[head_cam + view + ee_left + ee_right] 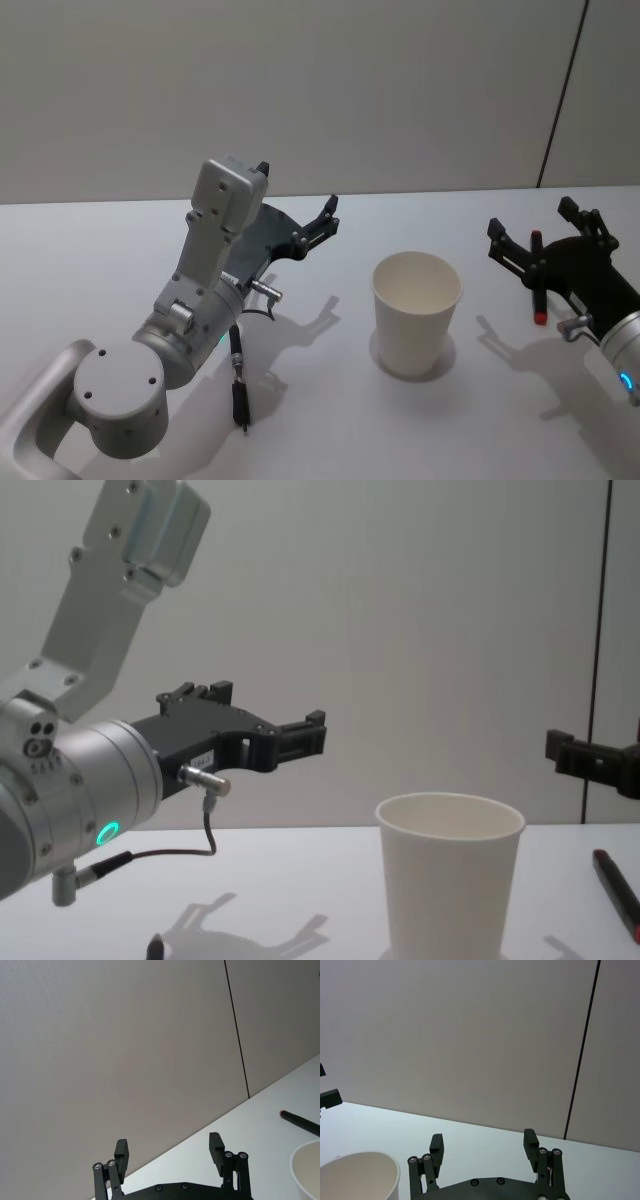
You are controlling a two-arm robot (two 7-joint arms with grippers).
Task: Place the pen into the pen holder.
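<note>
White tabletop point(120, 240) bears the pen point(537, 280), flat, right of the pen holder point(415, 310), its long axis running straight away from me, a red tip at each end. My right gripper point(535, 222) hangs above it, spread wide and empty. My left gripper point(297, 187), equally wide, is raised left of the pen holder.

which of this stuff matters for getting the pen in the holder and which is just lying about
For the job:
- pen, lying on the table beneath the open right gripper
- pen holder, upright mid-table
- left gripper, open, raised on the holder's other side

Just there:
- table
- cable hanging from the left arm
</note>
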